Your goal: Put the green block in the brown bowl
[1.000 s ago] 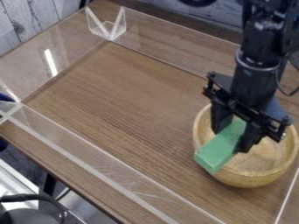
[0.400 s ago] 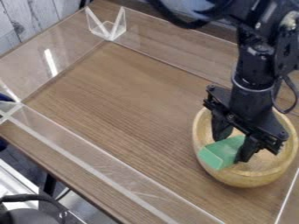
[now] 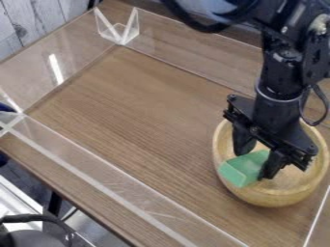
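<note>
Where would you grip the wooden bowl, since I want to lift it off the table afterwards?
Judging by its shape, take the brown bowl by its thick rim, one finger inside and one outside, coming from straight above at the near edge. That part lies bare; the gripper and the green block occupy the middle.

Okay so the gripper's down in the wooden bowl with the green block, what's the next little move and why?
Probably open the jaws and let go. The black gripper points straight down inside the light tan wooden bowl, and the bright green rectangular block between its fingers already sits low within the rim, apparently near the bowl's floor. Releasing here should leave it in the bowl; then lift straight up.
</note>
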Robot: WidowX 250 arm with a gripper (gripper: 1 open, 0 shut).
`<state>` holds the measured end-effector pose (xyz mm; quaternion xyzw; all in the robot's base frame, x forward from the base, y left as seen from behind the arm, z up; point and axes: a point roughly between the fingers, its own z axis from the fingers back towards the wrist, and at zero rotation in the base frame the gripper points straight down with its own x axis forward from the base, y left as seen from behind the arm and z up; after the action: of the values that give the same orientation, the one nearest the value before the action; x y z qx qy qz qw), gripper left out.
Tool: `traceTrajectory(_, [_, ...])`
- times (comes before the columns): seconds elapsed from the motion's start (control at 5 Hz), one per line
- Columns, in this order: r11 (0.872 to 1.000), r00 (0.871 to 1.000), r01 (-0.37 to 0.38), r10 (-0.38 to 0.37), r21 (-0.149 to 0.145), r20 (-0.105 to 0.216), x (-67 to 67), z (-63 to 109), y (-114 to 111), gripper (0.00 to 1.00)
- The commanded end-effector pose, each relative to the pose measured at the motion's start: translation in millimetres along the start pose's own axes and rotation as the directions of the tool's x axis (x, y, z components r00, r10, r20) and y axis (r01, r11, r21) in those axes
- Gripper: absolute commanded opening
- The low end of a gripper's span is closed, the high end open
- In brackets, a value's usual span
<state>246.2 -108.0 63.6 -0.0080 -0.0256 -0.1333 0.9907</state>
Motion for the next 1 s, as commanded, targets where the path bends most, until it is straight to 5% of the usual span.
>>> traceTrajectory(0.0, [1.0,0.998,-0.018,0.019,-0.024,0.068,10.9,21.9,0.0,0.0])
traceTrajectory(0.8, [0.998,0.995,-0.056,0.059,-0.032,0.085,10.4,22.4,-4.3,0.0])
